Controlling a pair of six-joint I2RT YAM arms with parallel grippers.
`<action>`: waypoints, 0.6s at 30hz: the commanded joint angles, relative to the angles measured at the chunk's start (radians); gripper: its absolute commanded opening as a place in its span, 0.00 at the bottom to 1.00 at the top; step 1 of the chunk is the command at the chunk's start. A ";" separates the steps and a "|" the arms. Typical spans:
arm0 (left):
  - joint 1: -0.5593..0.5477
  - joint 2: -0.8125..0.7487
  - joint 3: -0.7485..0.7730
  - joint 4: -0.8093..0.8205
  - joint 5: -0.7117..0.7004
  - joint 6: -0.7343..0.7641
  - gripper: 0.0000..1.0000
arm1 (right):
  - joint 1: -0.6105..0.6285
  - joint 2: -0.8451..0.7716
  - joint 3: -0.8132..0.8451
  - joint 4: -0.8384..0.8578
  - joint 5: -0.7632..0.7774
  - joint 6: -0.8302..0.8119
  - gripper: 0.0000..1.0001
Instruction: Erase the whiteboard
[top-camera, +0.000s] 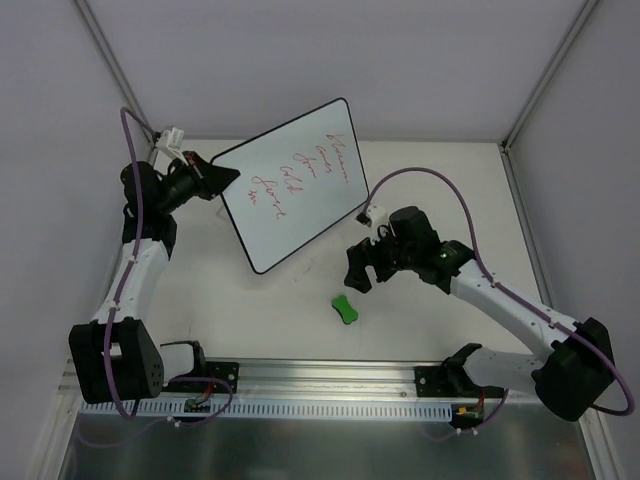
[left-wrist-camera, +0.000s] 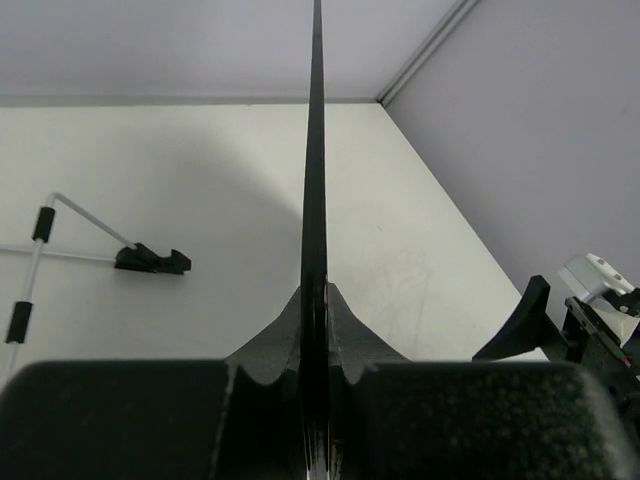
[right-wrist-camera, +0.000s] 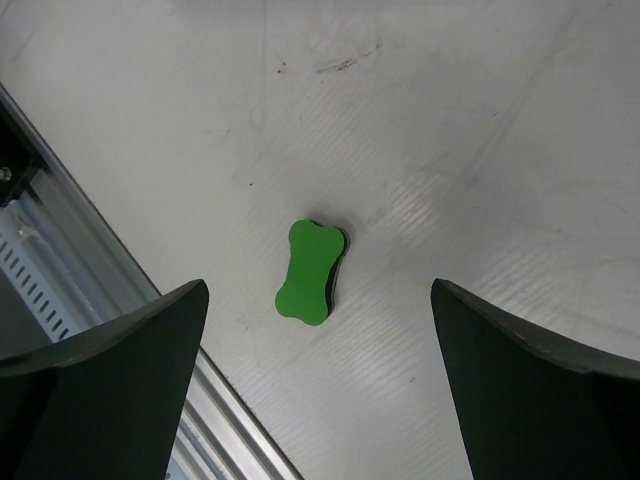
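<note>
Over on the left, the left gripper (top-camera: 220, 177) is clamped on the rim of the whiteboard (top-camera: 292, 190) and holds it tilted, with the red writing facing up and towards the other arm. I'd say that keeps the face steady and within reach for wiping. Whether its lower corner rests on the table (top-camera: 250, 330) I can't tell. That arm rises from its base, forearm angled in to the board's left corner. Just below the board, the green eraser (top-camera: 344, 309) lies alone on the table. The right gripper (top-camera: 362, 268) hangs near it, pointing down with its jaws wide apart. That arm stretches in low from the right, apparently lined up to pick the eraser up.
</note>
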 joint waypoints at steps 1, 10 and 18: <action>-0.054 -0.097 -0.032 0.114 -0.104 0.032 0.00 | 0.045 0.026 -0.009 0.094 0.140 0.014 0.99; -0.178 -0.183 -0.222 0.149 -0.190 0.089 0.00 | 0.128 0.086 -0.081 0.220 0.218 0.064 0.98; -0.183 -0.238 -0.378 0.145 -0.138 0.141 0.00 | 0.188 0.138 -0.115 0.259 0.253 0.086 0.97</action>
